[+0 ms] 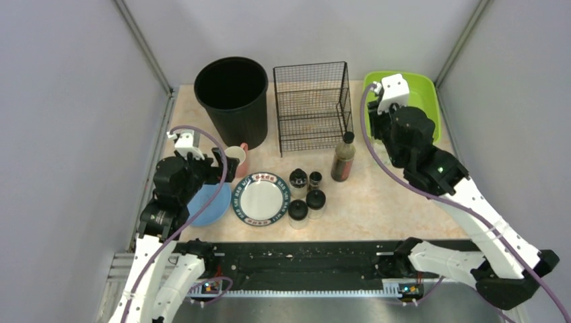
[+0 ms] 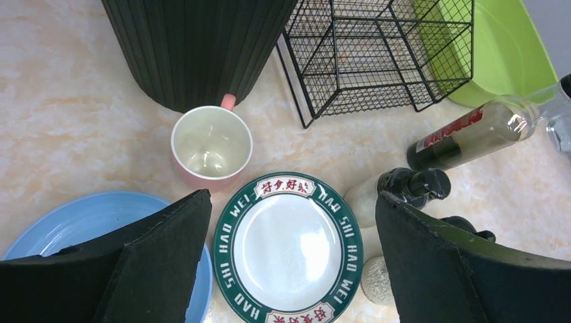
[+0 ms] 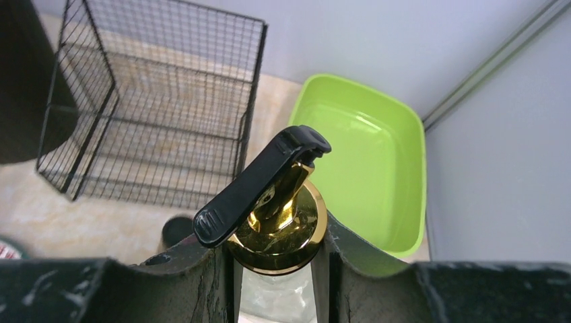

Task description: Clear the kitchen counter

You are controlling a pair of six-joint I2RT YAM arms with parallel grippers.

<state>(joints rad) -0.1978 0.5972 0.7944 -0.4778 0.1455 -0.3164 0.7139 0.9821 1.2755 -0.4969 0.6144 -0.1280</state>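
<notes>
Counter status: the kitchen counter (image 1: 377,202) spans the grey-walled bay and is largely uncleared, by my assessment. At far left a blue plate (image 1: 205,205) lies on it, partly under the left gripper (image 2: 289,208), whose jaws stand wide apart and empty, hovering above the crockery. A pink cup (image 2: 211,145) stands upright just in front of the black bin (image 1: 232,97); the bin's interior is too dark to inspect. Next right, a green-rimmed plate (image 1: 261,198) lies flat, just beside four small dark-lidded jars (image 1: 298,178). Behind these the wire rack (image 1: 313,108) appears to have nothing on its shelves, and a sauce bottle (image 1: 343,158) stands upright near its front right corner. Further right, the right gripper (image 3: 273,282) is clamped around a dispenser bottle (image 3: 276,229) below its gold collar and black spout, held upright near the lime-green tray (image 3: 363,155), whose visible floor holds nothing. Assessment: one item in hand, none visibly stowed; both plates, cup, jars and sauce bottle are outstanding.
</notes>
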